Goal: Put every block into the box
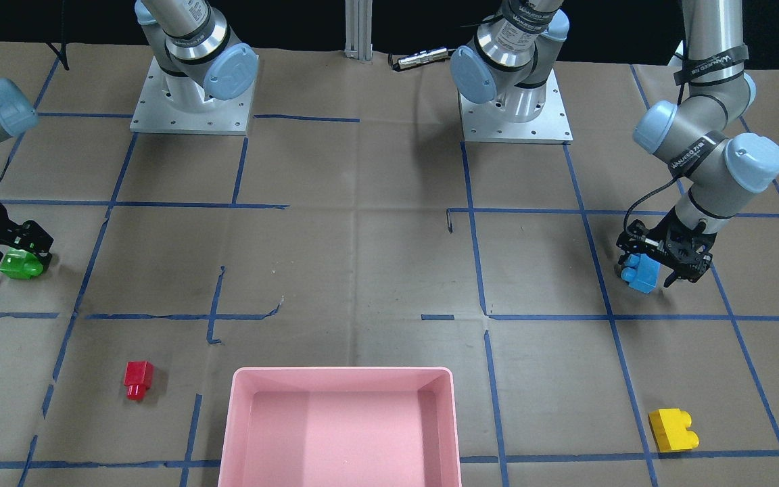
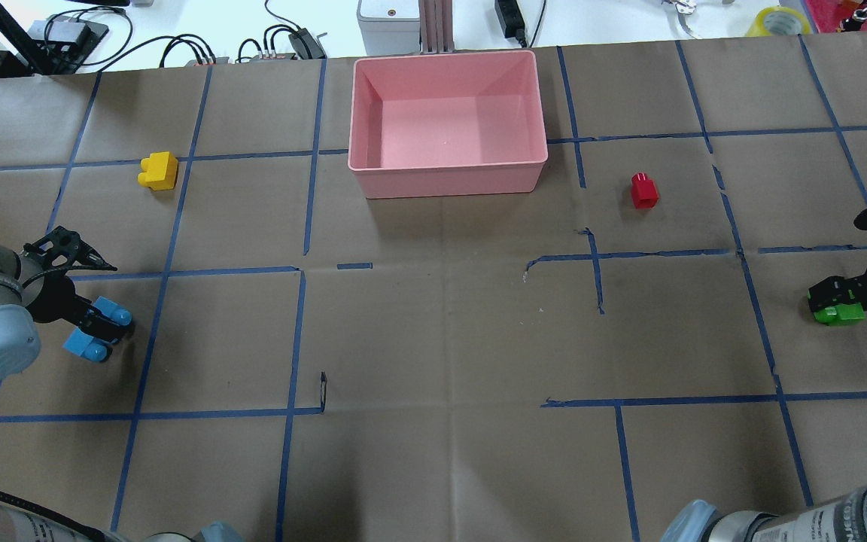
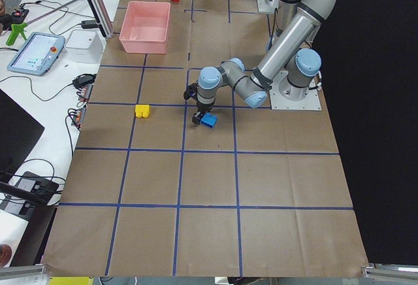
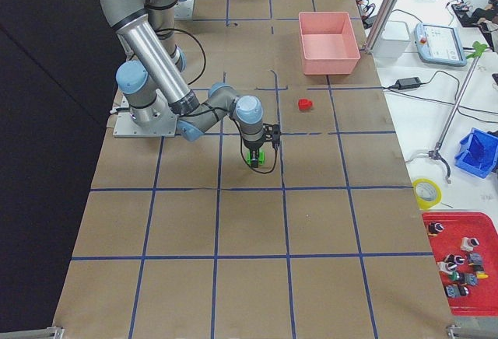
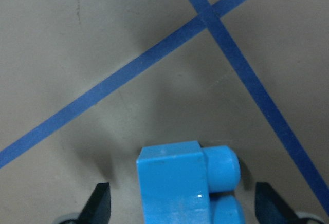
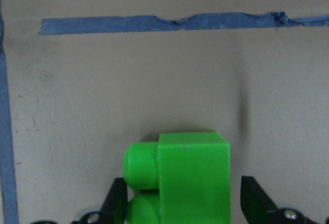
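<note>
Waiting outside the box, all four studded plastic blocks lie on the brown paper surface (image 2: 441, 339); none is in yet. The left claw (image 5: 186, 206), spread wide, straddles the glossy blue block (image 2: 97, 329). The notched yellow block (image 2: 157, 170) lies apart. The smooth, round-cornered pink box (image 2: 448, 181) is empty. The small red block (image 2: 643, 190) sits beyond it. The right claw (image 6: 185, 203), unclenched, flanks the green block (image 2: 838, 312).
</note>
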